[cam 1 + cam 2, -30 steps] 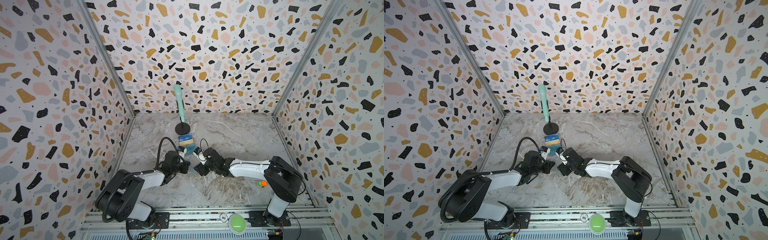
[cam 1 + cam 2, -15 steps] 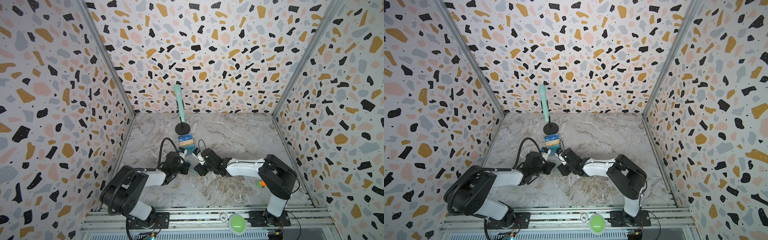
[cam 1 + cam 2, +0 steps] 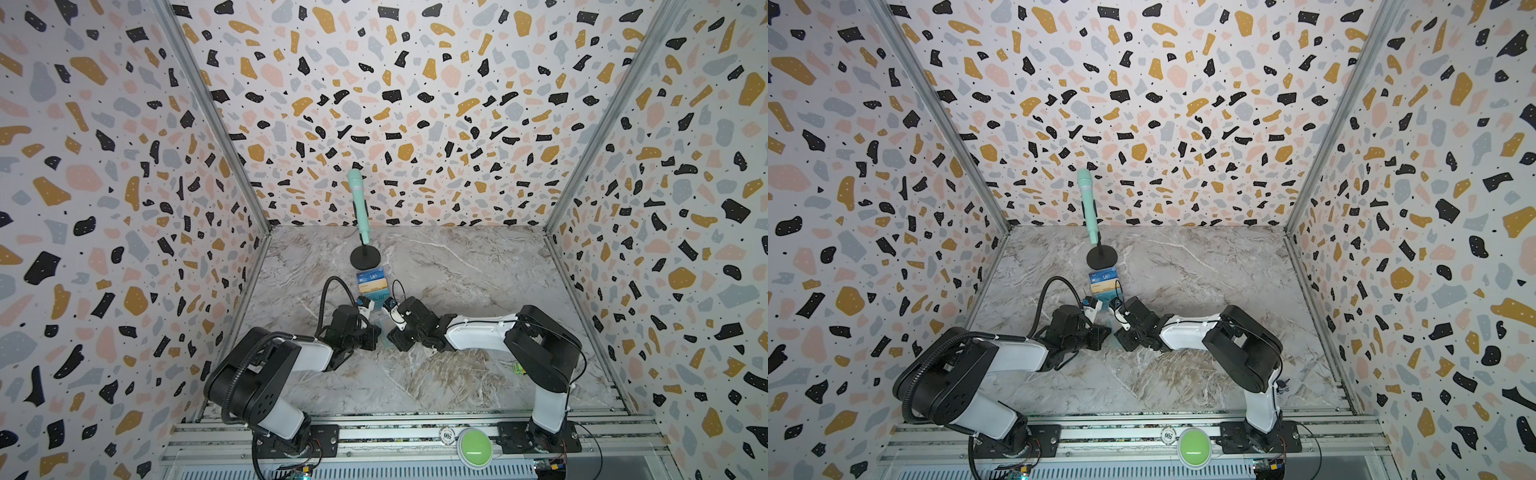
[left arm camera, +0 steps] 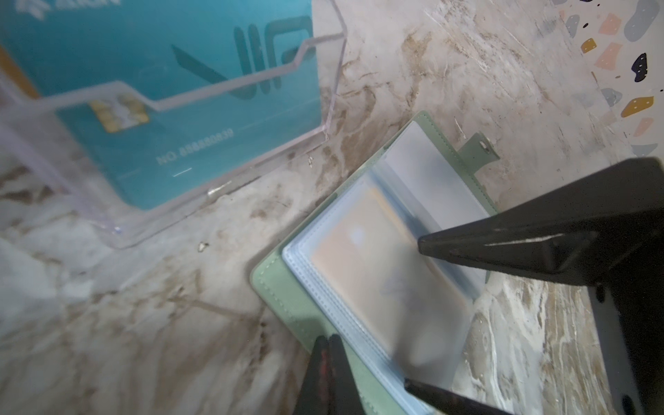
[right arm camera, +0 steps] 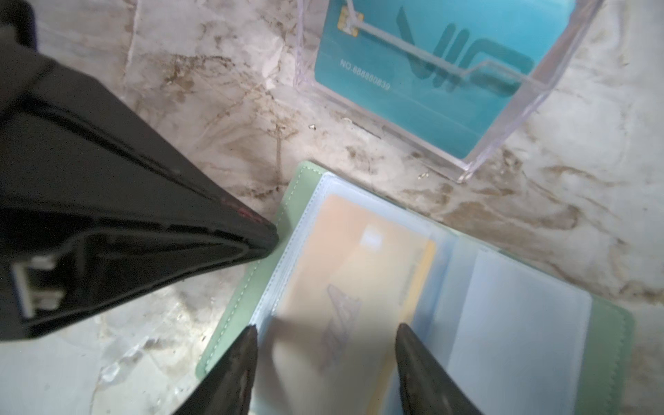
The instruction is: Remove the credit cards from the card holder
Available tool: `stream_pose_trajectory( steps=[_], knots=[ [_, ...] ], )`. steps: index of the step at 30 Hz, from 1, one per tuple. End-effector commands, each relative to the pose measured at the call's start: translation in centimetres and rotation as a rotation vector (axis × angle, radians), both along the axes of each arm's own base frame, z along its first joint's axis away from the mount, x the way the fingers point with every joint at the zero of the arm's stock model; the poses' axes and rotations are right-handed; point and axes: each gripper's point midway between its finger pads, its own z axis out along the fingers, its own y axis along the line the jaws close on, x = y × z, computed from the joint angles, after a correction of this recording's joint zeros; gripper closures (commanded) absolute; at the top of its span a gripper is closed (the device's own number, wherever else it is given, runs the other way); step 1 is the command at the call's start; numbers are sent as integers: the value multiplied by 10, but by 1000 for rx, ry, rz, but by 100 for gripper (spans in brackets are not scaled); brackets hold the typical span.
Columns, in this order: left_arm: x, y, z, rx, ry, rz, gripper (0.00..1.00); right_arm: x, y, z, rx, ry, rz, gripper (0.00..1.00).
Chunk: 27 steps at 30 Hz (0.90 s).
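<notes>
**Operator:** Where does the holder lie?

**Spotter:** Your mint-green booklet-style card holder lies open and flat on the grey veined marble tabletop. It is just in front of the clear tiered plastic stand, which props up a teal card. In both top views it shows only as a pale patch between your two arms, with a mint-green microphone on a round black base standing behind the stand.

**Operator:** And the card itself?

**Spotter:** A golden yellow plastic card is inside the uppermost of the pale blue transparent sleeve pages, on the half nearer your left arm. I see no other card in the holder.

**Operator:** What is my left gripper doing?

**Spotter:** Your left gripper has its fingers pressed together with nothing between them. The tip sits on the green cover's rim, beside the stitched edge of the sleeves.

**Operator:** And the right?

**Spotter:** Your right gripper is spread over the golden yellow card. One finger is at the sleeves' outer edge and the other is by the fold. I cannot tell whether the tips touch the plastic
</notes>
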Motion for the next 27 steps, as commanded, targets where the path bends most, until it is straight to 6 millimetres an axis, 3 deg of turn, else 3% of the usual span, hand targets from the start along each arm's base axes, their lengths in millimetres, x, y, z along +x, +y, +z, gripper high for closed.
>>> stream_pose_trajectory(
  steps=[1, 15, 27],
  knots=[
    [-5, -1, -7, -6, 14, -6, 100, -1, 0, -3, -37, 5, 0, 40],
    [-12, 1, -21, -8, 43, -5, 100, 1, -11, -17, -104, 7, -33, 52],
    [-15, 4, -25, 10, 47, -6, 100, 8, -13, -7, -54, 23, -39, 69]
  ],
)
